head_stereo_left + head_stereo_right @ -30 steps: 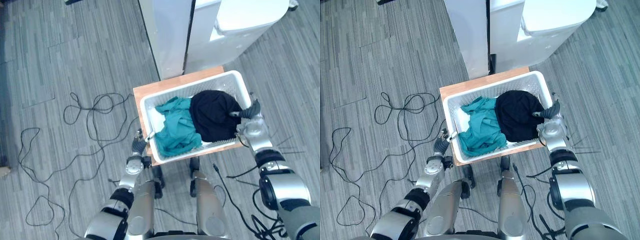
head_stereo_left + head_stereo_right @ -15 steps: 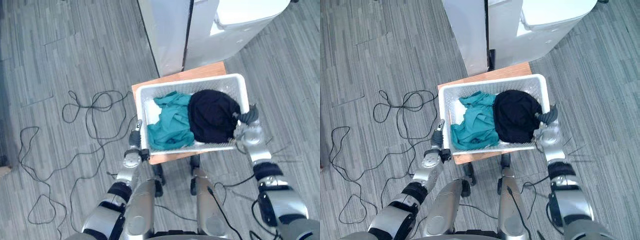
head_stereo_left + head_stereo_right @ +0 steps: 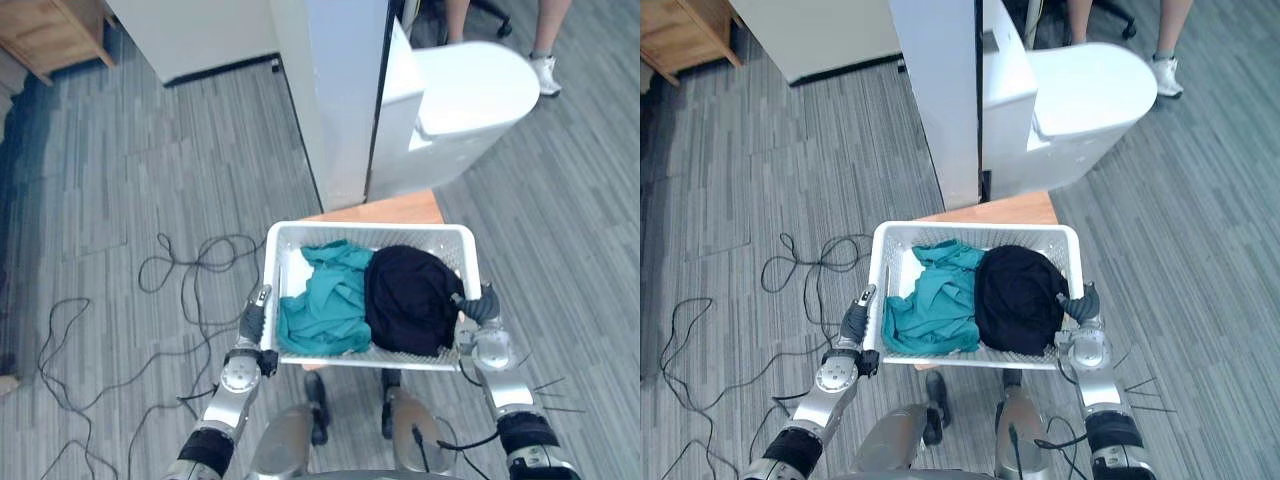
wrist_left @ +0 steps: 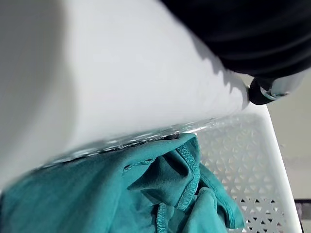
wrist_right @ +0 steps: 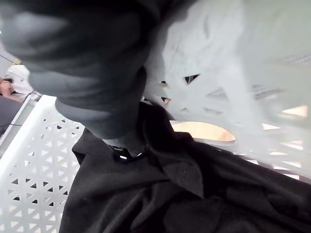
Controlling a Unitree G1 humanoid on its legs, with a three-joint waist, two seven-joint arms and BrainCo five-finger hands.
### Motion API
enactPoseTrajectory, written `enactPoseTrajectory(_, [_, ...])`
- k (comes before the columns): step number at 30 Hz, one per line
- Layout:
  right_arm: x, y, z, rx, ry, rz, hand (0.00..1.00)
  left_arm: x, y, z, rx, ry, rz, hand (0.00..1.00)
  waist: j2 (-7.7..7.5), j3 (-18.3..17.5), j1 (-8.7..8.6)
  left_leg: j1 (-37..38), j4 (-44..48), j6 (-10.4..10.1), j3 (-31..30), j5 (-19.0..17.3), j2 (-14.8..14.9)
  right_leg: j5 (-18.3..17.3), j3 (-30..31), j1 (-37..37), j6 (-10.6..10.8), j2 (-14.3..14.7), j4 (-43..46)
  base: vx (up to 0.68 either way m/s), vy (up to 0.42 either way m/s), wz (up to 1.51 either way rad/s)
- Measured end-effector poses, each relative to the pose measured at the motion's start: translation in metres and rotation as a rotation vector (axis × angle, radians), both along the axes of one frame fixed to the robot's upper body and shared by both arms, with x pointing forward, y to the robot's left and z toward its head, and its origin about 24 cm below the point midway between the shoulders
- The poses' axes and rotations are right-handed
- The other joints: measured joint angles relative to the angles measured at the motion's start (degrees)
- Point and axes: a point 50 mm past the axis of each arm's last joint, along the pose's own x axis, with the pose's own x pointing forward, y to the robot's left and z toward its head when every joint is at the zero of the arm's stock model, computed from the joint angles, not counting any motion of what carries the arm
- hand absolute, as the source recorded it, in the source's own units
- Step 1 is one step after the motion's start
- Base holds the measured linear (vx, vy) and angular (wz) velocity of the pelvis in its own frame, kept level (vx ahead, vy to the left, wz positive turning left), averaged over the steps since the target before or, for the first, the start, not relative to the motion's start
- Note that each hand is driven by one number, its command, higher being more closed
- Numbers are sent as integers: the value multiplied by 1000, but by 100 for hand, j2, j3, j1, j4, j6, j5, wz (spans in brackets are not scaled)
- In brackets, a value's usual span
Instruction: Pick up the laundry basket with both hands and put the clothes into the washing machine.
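**Basket off the table and squared between both hands; clothes not yet delivered**

Change noted: a second ago the white perforated plastic laundry basket (image 3: 370, 228) sat skewed on the small orange-brown wooden table (image 3: 390, 209), with the table's near edge showing under it. It now hangs level and square between the hands. Only a far strip of the table shows past its far rim. The whole view has also shifted, so part of the difference is camera movement. Judged from this, the pick-up is done and the carry to the machine is the step in hand.

Left hand (image 3: 252, 328): its fingers lie against the outside of the basket's near end wall. Its wrist view shows a dark fingertip (image 4: 261, 92) hooked over the rim, so it pinches the wall.

Right hand (image 3: 479, 318): clamped on the opposite end wall, with a dark tip (image 5: 127, 148) reaching over the rim onto the dark cloth.

Contents: a crumpled teal cloth garment (image 3: 325, 305) fills the left hand's half. A bunched black cloth garment (image 3: 410, 300) fills the right hand's half and mounds up to the rim. The two touch at mid-basket. Nothing hangs over the side.

The white washing machine with a rounded lid (image 3: 470, 100) stands beyond the basket, toward the right hand's side, lid down. A person's legs (image 3: 545, 35) show past it.
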Motion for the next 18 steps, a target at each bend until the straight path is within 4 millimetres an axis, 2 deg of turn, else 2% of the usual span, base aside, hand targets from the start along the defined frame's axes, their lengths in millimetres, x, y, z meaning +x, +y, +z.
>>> enactPoseTrajectory(4, [-1, 4, -1, 9, -6, 9, 100, -11, 3, 2, -7, -10, 19, 100, -27, -59, 54, 159, 64, -4, -113, -7, -37, 35, 231, 89, -33, 43, -8, -25, 3, -29])
enactPoseTrajectory(6, [-2, 7, 4, 16, -33, 18, 100, -15, 4, 7, -14, -32, 29, 100, -42, -69, 119, 187, 108, -38, -187, -115, -30, 160, 494, 65, -16, 113, -127, -57, -8, -63])
enactPoseTrajectory(10, [1, 16, 16, 19, -89, 58, 100, -15, 11, 14, -28, -66, 67, 100, -185, -93, 117, -19, 727, -8, 377, -540, 110, 477, 1293, -190, 29, 302, -276, -91, 33, -110])
enactPoseTrajectory(11, [2, 19, 19, 23, -105, 63, 100, -14, 14, 19, -33, -87, 78, 100, -270, -104, 82, -166, 1029, 37, 622, -700, 181, 442, 1390, -384, -40, 352, -346, -154, 43, -124])
enactPoseTrajectory(12, [2, 22, 20, 32, -114, 66, 100, -12, 16, 21, -36, -99, 92, 100, -296, -102, 11, -230, 1120, 103, 890, -746, 318, 303, 902, -436, -355, 273, -374, -163, 43, -121])
enactPoseTrajectory(13, [2, 24, 20, 38, -113, 65, 100, -11, 17, 22, -36, -101, 95, 100, -285, -100, -2, -224, 1094, 137, 1040, -730, 450, 240, 385, -547, -479, 203, -197, -162, 21, -136])
enactPoseTrajectory(14, [2, 26, 18, 48, -110, 63, 100, -11, 20, 22, -32, -100, 106, 100, -346, -127, -4, -165, 1110, 136, 1463, -733, 632, -71, -844, -897, -721, -67, 714, -78, 25, -140])
enactPoseTrajectory(15, [-1, 28, 15, 58, -100, 61, 100, -12, 21, 21, -30, -93, 115, 100, -416, -139, -12, -43, 1178, 136, 1768, -739, 704, -403, -1634, -988, -940, -384, 1558, -50, 24, -137])
enactPoseTrajectory(16, [-3, 28, 13, 60, -93, 58, 100, -11, 20, 21, -30, -92, 114, 100, -464, -144, -12, 13, 1278, 134, 1887, -744, 718, -481, -1881, -973, -999, -529, 1855, -6, 14, -128])
enactPoseTrajectory(17, [-4, 31, 11, 66, -87, 65, 100, -11, 20, 21, -32, -89, 122, 100, -560, -146, 0, 92, 1630, 41, 1944, -835, 682, -418, -2052, -819, -828, -467, 1881, -29, -8, -119])
enactPoseTrajectory(18, [-4, 33, 10, 65, -83, 74, 100, -12, 21, 19, -35, -84, 138, 100, -546, -153, 5, 83, 1695, 87, 1835, -914, 705, -309, -1952, -794, -825, -356, 1791, -117, -44, -184])
